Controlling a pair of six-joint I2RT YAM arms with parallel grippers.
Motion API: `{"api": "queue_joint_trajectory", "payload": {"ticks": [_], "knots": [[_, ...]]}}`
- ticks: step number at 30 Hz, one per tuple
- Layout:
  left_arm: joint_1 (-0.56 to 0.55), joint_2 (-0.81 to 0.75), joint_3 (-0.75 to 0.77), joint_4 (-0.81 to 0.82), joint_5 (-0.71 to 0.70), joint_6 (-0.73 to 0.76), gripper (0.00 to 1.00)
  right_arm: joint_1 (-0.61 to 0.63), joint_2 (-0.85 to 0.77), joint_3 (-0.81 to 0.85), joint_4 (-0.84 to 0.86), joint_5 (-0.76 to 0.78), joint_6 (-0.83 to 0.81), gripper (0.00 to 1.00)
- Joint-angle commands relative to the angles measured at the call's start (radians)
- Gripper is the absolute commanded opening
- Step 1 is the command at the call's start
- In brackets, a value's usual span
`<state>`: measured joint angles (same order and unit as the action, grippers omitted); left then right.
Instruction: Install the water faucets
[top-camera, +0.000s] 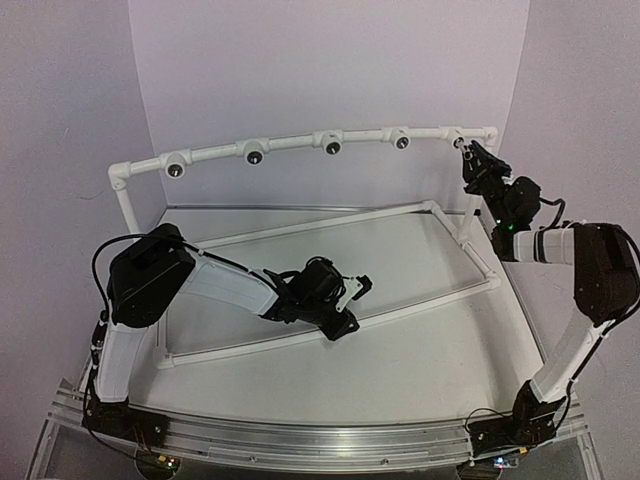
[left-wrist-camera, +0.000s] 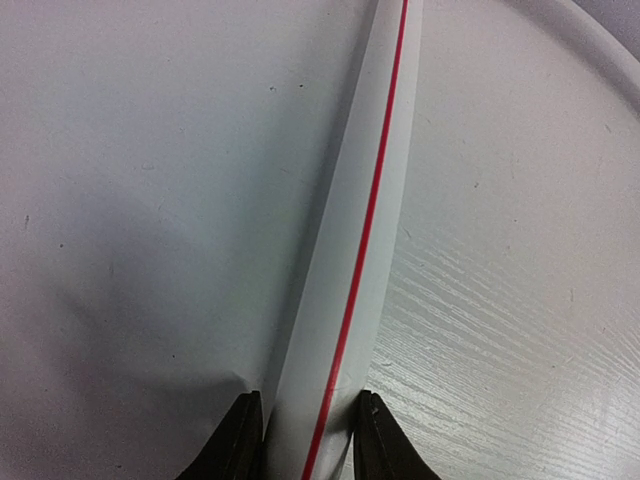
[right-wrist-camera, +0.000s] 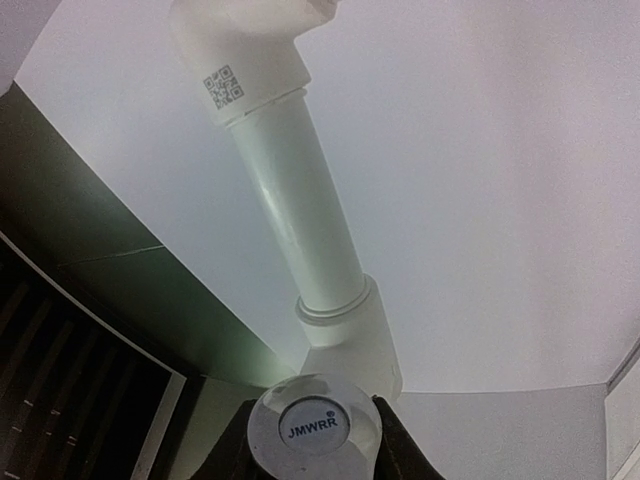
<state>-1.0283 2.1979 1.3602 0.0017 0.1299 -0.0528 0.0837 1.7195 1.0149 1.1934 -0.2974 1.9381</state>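
A shiny silver water faucet (right-wrist-camera: 318, 430), its round cap marked JMWRR, sits between the fingers of my right gripper (right-wrist-camera: 315, 445), which is shut on it. The faucet is up against a white tee fitting (right-wrist-camera: 355, 340) at the right end of the top pipe (top-camera: 300, 147). In the top view my right gripper (top-camera: 468, 155) is raised to that corner, and the faucet shows only as a small glint (top-camera: 461, 145). My left gripper (left-wrist-camera: 308, 415) is shut on the frame's low front pipe (left-wrist-camera: 350, 250), white with a red stripe, near its middle (top-camera: 340, 318).
Several round white fittings with dark holes (top-camera: 254, 153) line the top pipe. A short piece of the white top pipe (right-wrist-camera: 295, 210) ends in an elbow with a QR label (right-wrist-camera: 240, 60). The pipe frame's base (top-camera: 300, 228) lies on the white table, with purple walls behind.
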Motion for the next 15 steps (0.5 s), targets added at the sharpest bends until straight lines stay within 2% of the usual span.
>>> {"api": "queue_joint_trajectory", "payload": {"ticks": [1, 3, 4, 5, 6, 7, 11, 15], "knots": [[-0.009, 0.181, -0.114, -0.447, -0.021, -0.077, 0.0, 0.029, 0.081, 0.06, -0.142, -0.115, 0.121, 0.0], [-0.008, 0.178, -0.118, -0.445, -0.022, -0.08, 0.0, 0.028, 0.038, 0.143, -0.287, -0.149, -0.121, 0.0], [-0.009, 0.178, -0.119, -0.445, -0.022, -0.081, 0.0, 0.028, 0.031, 0.168, -0.344, -0.151, -0.155, 0.0], [-0.009, 0.177, -0.124, -0.44, -0.023, -0.082, 0.0, 0.023, -0.01, 0.223, -0.477, -0.145, -0.372, 0.0], [-0.009, 0.177, -0.125, -0.44, -0.023, -0.082, 0.0, 0.023, -0.018, 0.235, -0.508, -0.143, -0.407, 0.0], [-0.009, 0.175, -0.125, -0.438, -0.022, -0.081, 0.0, 0.027, -0.057, 0.317, -0.71, -0.105, -0.609, 0.0], [-0.009, 0.176, -0.124, -0.436, -0.02, -0.077, 0.0, 0.042, -0.093, 0.417, -0.974, -0.009, -0.911, 0.0], [-0.009, 0.178, -0.121, -0.439, -0.019, -0.074, 0.0, 0.045, -0.107, 0.443, -1.066, 0.028, -1.127, 0.0]]}}
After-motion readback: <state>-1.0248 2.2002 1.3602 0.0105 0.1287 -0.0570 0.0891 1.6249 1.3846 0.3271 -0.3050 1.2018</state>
